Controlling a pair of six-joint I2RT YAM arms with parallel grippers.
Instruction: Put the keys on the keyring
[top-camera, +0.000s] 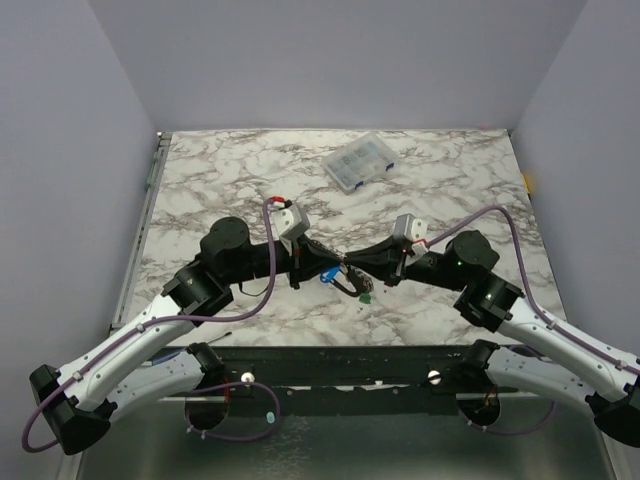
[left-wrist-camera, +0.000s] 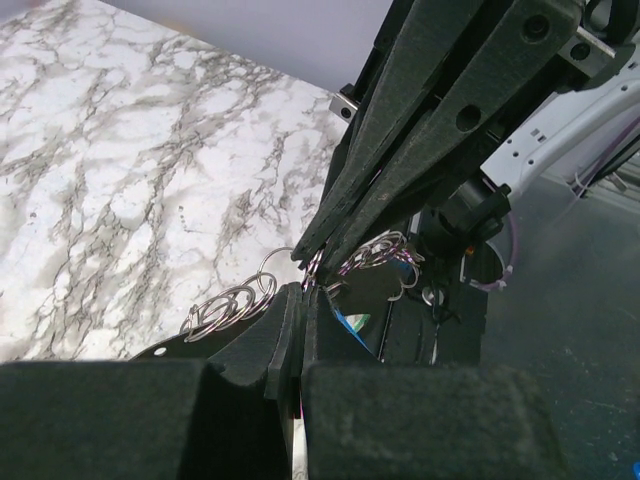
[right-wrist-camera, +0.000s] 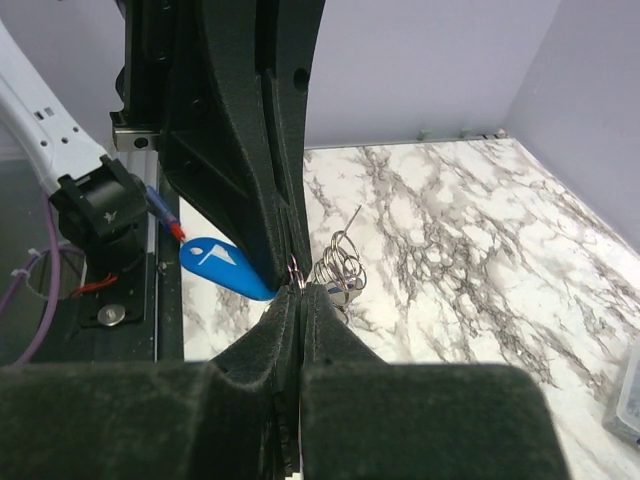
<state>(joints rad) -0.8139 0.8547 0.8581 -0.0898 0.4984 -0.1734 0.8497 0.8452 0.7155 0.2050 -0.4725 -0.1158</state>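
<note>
Both grippers meet tip to tip above the middle of the table. My left gripper (top-camera: 338, 262) (left-wrist-camera: 303, 292) is shut, its tips pinching the thin wire of the keyring (top-camera: 347, 286) (left-wrist-camera: 375, 250). From the other side my right gripper (top-camera: 356, 264) (right-wrist-camera: 300, 288) is shut on the same wire. A chain of small silver rings (left-wrist-camera: 228, 303) (right-wrist-camera: 340, 265) hangs beside the tips. One blue key (top-camera: 327, 276) (right-wrist-camera: 220, 266) dangles just left of the pinch point. A green key (top-camera: 366, 296) hangs lower, under the right gripper's fingers. How the keys sit on the loop is hidden behind the fingers.
A clear plastic compartment box (top-camera: 360, 162) lies at the back of the marble table (top-camera: 220, 180), and its corner shows in the right wrist view (right-wrist-camera: 628, 400). Grey walls stand on three sides. The black rail with the arm bases (top-camera: 330, 365) runs along the near edge.
</note>
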